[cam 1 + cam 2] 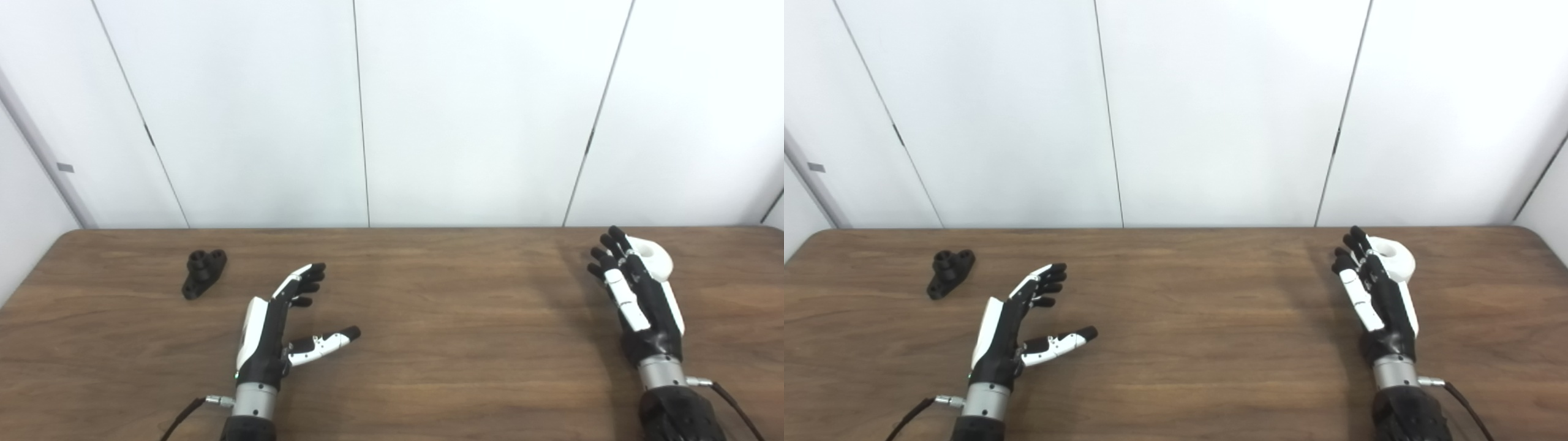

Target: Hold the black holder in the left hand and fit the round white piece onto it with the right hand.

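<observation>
With both hands empty, I'd swing my splayed left hand point(278, 324) to the small black plastic holder point(204, 273) lying far-left on the wooden surface point(429, 343), while my open right hand point(637, 294) fronts the round white piece point(654, 258).

Left hand point(269, 324): open, fingers apart, thumb out sideways, holding nothing, well right of the black holder point(204, 273).
Right hand point(637, 294): fingers extended, far right of the holder.

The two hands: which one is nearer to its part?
The right hand, right beside the round white piece. The left hand is apart from the black holder.
</observation>
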Robot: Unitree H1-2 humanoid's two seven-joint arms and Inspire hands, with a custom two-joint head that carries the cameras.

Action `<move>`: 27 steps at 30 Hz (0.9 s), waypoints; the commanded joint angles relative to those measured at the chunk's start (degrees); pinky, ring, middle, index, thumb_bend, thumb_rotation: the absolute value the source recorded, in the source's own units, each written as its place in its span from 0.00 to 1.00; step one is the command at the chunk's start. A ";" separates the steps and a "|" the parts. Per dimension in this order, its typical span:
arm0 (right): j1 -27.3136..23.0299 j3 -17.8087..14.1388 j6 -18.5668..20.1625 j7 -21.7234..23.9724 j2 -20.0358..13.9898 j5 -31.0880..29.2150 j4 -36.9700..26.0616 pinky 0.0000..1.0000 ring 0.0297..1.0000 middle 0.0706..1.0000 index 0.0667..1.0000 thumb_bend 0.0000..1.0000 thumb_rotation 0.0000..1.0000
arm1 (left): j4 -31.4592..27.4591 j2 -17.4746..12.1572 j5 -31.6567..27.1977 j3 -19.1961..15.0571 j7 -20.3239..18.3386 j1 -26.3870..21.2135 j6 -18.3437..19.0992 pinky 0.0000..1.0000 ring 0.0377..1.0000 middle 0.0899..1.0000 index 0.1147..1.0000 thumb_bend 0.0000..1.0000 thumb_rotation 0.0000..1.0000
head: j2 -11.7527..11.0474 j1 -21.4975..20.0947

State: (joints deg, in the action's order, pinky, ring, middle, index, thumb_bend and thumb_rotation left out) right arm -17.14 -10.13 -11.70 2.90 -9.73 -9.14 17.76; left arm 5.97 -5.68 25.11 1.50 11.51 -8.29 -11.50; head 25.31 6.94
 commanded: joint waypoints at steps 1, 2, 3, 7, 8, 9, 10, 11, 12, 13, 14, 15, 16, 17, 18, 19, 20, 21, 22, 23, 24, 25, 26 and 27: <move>0.34 0.07 -2.30 0.18 0.00 0.07 0.92 0.84 0.88 0.92 0.92 0.39 0.64 | -0.02 -1.59 2.03 0.08 2.25 -1.45 -3.20 0.66 0.71 0.75 0.77 0.95 0.18 | 0.08 -0.06; 0.41 0.16 -2.25 0.10 0.01 0.29 0.94 0.85 0.88 0.92 0.92 0.40 0.64 | 0.35 -2.26 3.95 0.37 3.19 -1.87 -3.58 0.64 0.71 0.75 0.77 0.95 0.18 | 0.11 -0.12; 0.46 0.24 -2.23 0.15 0.04 0.36 1.00 0.84 0.88 0.91 0.91 0.40 0.64 | 0.64 -3.08 6.33 0.77 4.13 -2.41 -3.49 0.65 0.72 0.76 0.77 0.94 0.19 | 0.07 -0.17; 0.51 0.44 -2.67 0.46 0.10 0.49 1.32 0.85 0.89 0.92 0.92 0.39 0.64 | 1.29 -6.25 13.36 2.22 7.04 -4.52 -2.95 0.70 0.79 0.80 0.79 0.94 0.26 | 0.04 -0.43; 0.49 0.47 -2.97 0.30 0.14 0.71 1.50 0.84 0.88 0.92 0.92 0.39 0.65 | 1.53 -7.01 14.20 2.46 7.65 -5.08 -3.44 0.73 0.80 0.80 0.79 0.94 0.25 | 0.00 -0.52; 0.45 0.43 -3.04 0.15 0.19 0.80 1.59 0.84 0.88 0.92 0.92 0.39 0.65 | 1.82 -7.61 14.71 2.63 8.17 -5.54 -3.96 0.76 0.81 0.80 0.78 0.94 0.25 | 0.00 -0.52; 0.42 0.42 -3.02 0.04 0.23 0.88 1.61 0.84 0.88 0.91 0.91 0.39 0.65 | 1.97 -8.10 15.06 2.76 8.51 -5.85 -4.06 0.78 0.81 0.80 0.78 0.94 0.25 | -0.05 -0.62; 0.41 0.34 -2.95 0.00 0.29 0.79 1.59 0.84 0.88 0.91 0.92 0.39 0.64 | 2.07 -8.60 15.72 2.95 8.91 -6.14 -4.00 0.80 0.82 0.80 0.78 0.94 0.26 | -0.07 -0.65; 0.42 0.31 -2.90 -0.04 0.33 0.78 1.54 0.83 0.88 0.91 0.91 0.39 0.63 | 2.08 -9.00 16.38 3.14 9.22 -6.31 -3.86 0.81 0.82 0.80 0.79 0.93 0.27 | -0.08 -0.69; 0.45 0.26 -2.90 0.02 0.38 0.61 1.48 0.83 0.88 0.91 0.91 0.39 0.63 | 2.20 -9.43 16.90 3.28 9.57 -6.54 -3.95 0.80 0.81 0.80 0.80 0.93 0.28 | -0.13 -0.71; 0.49 0.23 -2.86 0.05 0.42 0.49 1.39 0.83 0.88 0.91 0.91 0.40 0.62 | 2.34 -9.81 17.22 3.40 9.90 -6.75 -4.10 0.80 0.81 0.80 0.80 0.93 0.28 | -0.17 -0.61; 0.54 0.19 -2.79 0.14 0.43 0.33 1.30 0.83 0.88 0.91 0.91 0.39 0.62 | 2.33 -10.10 17.54 3.46 10.16 -6.92 -4.07 0.80 0.81 0.80 0.80 0.93 0.29 | -0.17 -0.61; 0.56 0.17 -2.75 0.22 0.40 0.23 1.26 0.84 0.88 0.92 0.92 0.39 0.62 | 2.24 -10.34 17.83 3.46 10.35 -7.05 -3.96 0.80 0.81 0.80 0.81 0.93 0.31 | -0.12 -0.51; 0.56 0.15 -2.76 0.29 0.37 0.16 1.28 0.85 0.88 0.92 0.92 0.39 0.62 | 2.02 -10.50 18.25 3.42 10.50 -7.14 -3.59 0.81 0.81 0.81 0.81 0.93 0.33 | -0.12 -0.51; 0.56 0.15 -2.90 0.32 0.30 0.22 1.39 0.85 0.89 0.92 0.92 0.39 0.62 | 1.75 -10.64 18.65 3.34 10.58 -7.22 -3.16 0.81 0.82 0.81 0.81 0.93 0.35 | -0.12 -0.51; 0.54 0.18 -3.15 0.31 0.22 0.39 1.57 0.85 0.89 0.92 0.92 0.39 0.63 | 1.55 -10.80 18.88 3.19 10.62 -7.31 -2.85 0.82 0.82 0.81 0.81 0.93 0.35 | -0.12 -0.51; 0.53 0.20 -3.31 0.31 0.18 0.48 1.69 0.85 0.89 0.92 0.92 0.39 0.63 | 1.49 -10.98 19.11 3.07 10.73 -7.41 -2.69 0.82 0.82 0.81 0.81 0.94 0.35 | -0.12 -0.51; 0.57 0.25 -3.32 0.27 0.18 0.60 1.67 0.84 0.89 0.92 0.92 0.39 0.63 | 1.59 -11.26 19.47 2.93 11.09 -7.53 -2.67 0.83 0.82 0.81 0.82 0.94 0.34 | -0.30 -0.58; 0.68 0.32 -3.13 0.12 0.23 0.79 1.47 0.84 0.88 0.92 0.92 0.38 0.63 | 1.76 -11.53 20.00 2.73 11.75 -7.65 -2.65 0.83 0.83 0.81 0.81 0.94 0.33 | -0.37 -0.63; 0.76 0.35 -2.91 -0.01 0.29 0.90 1.32 0.84 0.88 0.92 0.92 0.38 0.63 | 1.95 -11.80 20.48 2.53 12.39 -7.77 -2.67 0.82 0.83 0.81 0.81 0.94 0.32 | -0.37 -0.63; 0.81 0.37 -2.77 -0.09 0.33 0.97 1.23 0.84 0.87 0.92 0.92 0.38 0.63 | 2.07 -11.98 20.79 2.41 12.82 -7.85 -2.68 0.82 0.83 0.81 0.81 0.94 0.31 | -0.37 -0.63; 0.88 0.35 -2.49 -0.27 0.44 1.00 1.04 0.83 0.87 0.91 0.92 0.38 0.62 | 1.96 -12.31 21.81 2.27 13.48 -7.94 -2.13 0.82 0.83 0.81 0.81 0.95 0.30 | -0.37 -0.63; 0.94 0.35 -2.21 -0.36 0.52 1.01 0.86 0.83 0.87 0.91 0.91 0.38 0.62 | 1.73 -12.61 22.87 2.11 14.07 -7.98 -1.43 0.83 0.83 0.82 0.80 0.95 0.32 | -0.37 -0.63; 0.98 0.36 -2.03 -0.42 0.56 1.02 0.72 0.83 0.87 0.91 0.91 0.38 0.62 | 1.57 -12.80 23.63 2.02 14.49 -8.01 -0.91 0.83 0.84 0.82 0.80 0.96 0.36 | -0.37 -0.63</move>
State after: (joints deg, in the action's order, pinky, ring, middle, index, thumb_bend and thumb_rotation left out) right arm -17.26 -9.95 -12.48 2.66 -9.83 -8.07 18.12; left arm 8.90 -17.11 47.40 4.19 23.66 -13.73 -12.74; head 24.87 6.24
